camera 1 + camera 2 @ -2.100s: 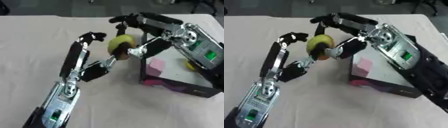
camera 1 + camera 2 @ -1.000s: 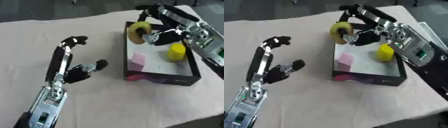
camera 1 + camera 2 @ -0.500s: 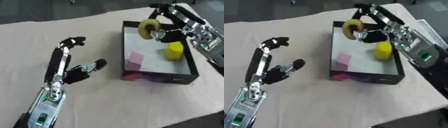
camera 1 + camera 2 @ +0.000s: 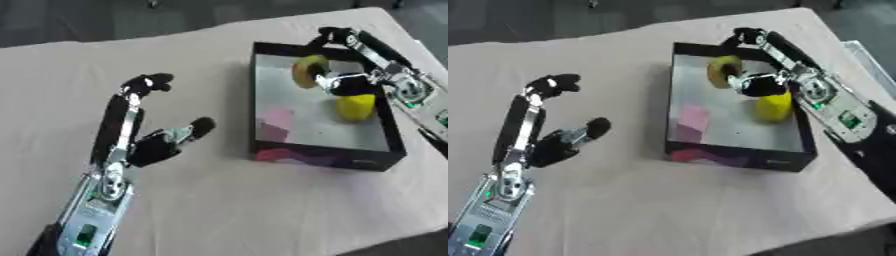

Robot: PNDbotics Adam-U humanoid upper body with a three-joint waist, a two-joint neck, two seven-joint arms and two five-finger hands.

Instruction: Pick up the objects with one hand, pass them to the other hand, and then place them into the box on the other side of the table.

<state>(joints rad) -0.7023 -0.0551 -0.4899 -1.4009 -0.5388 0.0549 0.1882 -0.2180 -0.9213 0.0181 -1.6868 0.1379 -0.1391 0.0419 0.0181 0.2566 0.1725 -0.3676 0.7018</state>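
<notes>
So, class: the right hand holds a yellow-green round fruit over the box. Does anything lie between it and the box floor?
Nothing visible does. The right hand holds the round fruit above bare box floor; the yellow block and pink piece lie aside.

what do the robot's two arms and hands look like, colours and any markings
Both arms are silver metal at the forearm with black joints and black trim, each carrying a small green patch near the wrist end. The left hand is black with slim silver links running along its long fingers and rounded black fingertips. The right hand is likewise black with silver joints. No loose cables show.
</notes>
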